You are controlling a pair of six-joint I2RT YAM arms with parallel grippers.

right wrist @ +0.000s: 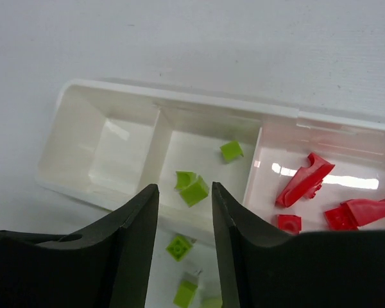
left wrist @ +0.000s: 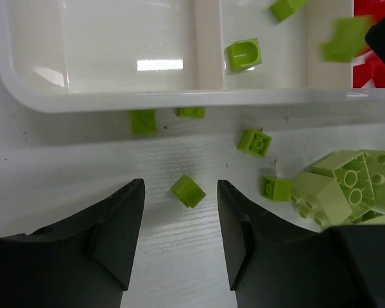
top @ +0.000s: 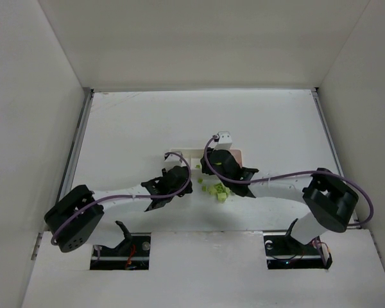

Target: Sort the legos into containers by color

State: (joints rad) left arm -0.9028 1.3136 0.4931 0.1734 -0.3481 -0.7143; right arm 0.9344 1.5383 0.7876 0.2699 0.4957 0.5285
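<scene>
Jaws apart (arms (top: pixel 125 197) bent inward) over legos (left wrist: pixel 188 191)

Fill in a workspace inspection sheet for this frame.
Surface: white table, a few dark specks.
Job's things: white tray, left compartment bare; green legos in the middle, red legos in the right; loose green legos on the table beside the tray.
Clutter: nothing seen.
Grippers: left gripper open around one green brick on the table; right gripper open above the middle compartment.
Cables: purple cables along both arms.
Surroundings: white walls on three sides.
</scene>
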